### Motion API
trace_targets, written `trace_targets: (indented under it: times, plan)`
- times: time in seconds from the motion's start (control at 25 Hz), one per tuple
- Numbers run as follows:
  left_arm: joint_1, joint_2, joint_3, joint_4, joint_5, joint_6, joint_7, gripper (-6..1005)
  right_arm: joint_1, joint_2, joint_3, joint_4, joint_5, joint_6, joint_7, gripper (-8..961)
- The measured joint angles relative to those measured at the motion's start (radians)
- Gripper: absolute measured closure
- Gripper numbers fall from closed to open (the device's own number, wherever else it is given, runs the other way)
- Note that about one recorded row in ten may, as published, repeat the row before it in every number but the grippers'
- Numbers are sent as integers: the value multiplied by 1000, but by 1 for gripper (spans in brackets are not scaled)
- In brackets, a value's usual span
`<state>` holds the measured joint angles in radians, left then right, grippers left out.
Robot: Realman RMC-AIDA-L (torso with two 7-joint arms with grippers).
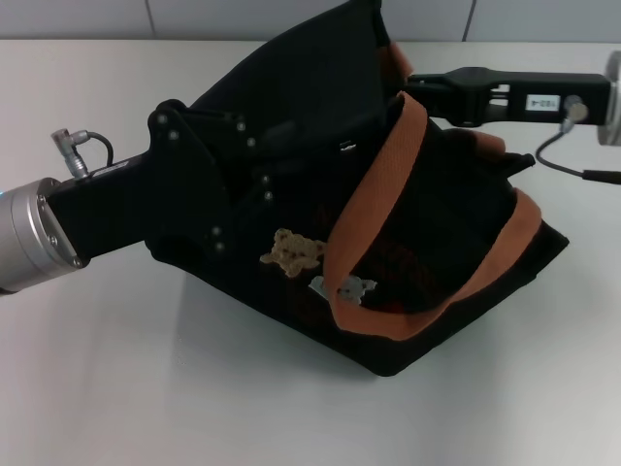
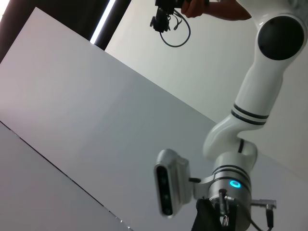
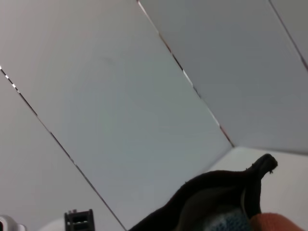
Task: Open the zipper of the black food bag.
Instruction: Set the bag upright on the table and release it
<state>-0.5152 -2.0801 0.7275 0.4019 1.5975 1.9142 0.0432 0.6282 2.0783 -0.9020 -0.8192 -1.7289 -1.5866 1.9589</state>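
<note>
Closest to the head camera, the left arm's silver wrist cuff sits at the left edge, and from it the black left gripper reaches across into the near-left side of the black food bag. Its body lies right against the fabric, black on black, so I cannot tell how far its fingers are parted or whether they hold anything. Over on the far right, the right gripper comes in level from the right edge and meets the bag's raised top edge, right where an orange-brown handle climbs up; its fingertips vanish behind cloth and strap, so their spread is not readable either. That bag sits mid-table on the white tabletop, tilted, its upper part lifted toward the back wall. A tan bear patch and a white one face the camera on the front panel. Up near the top seam a small silver pull tab glints, between the two grippers; the zip line itself cannot be made out against the dark fabric
</note>
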Motion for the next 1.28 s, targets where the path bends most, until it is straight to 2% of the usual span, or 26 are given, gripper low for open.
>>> trace_targets:
  times: [0.16, 0.48, 0.64, 0.76, 0.88, 1.08, 1.28]
  plan:
    - [0, 0, -4, -9, -7, 2, 0, 900, -61, -3, 4, 12, 73, -37, -70, 787]
    - [0, 0, -1, -31, -41, 1, -1, 901, -136, -7, 46, 40, 81, -86, -139, 916]
    - [0, 1, 0, -33, -41, 1, 0, 901, -134, -14, 108, 85, 101, -109, -130, 954]
    - [-2, 2, 3, -27, -40, 2, 8, 901, -109, -34, 147, 122, 125, -145, -81, 953]
    - [-4, 2, 4, -27, -35, 2, 28, 901, -77, -52, 143, 128, 134, -160, -31, 953]
    - [-5, 2, 17, -34, -33, 2, 80, 901, -34, -58, 121, 133, 120, -161, 2, 791]
    - [-6, 2, 18, -35, -31, 2, 81, 900, -11, -58, 87, 139, 110, -153, 25, 675]
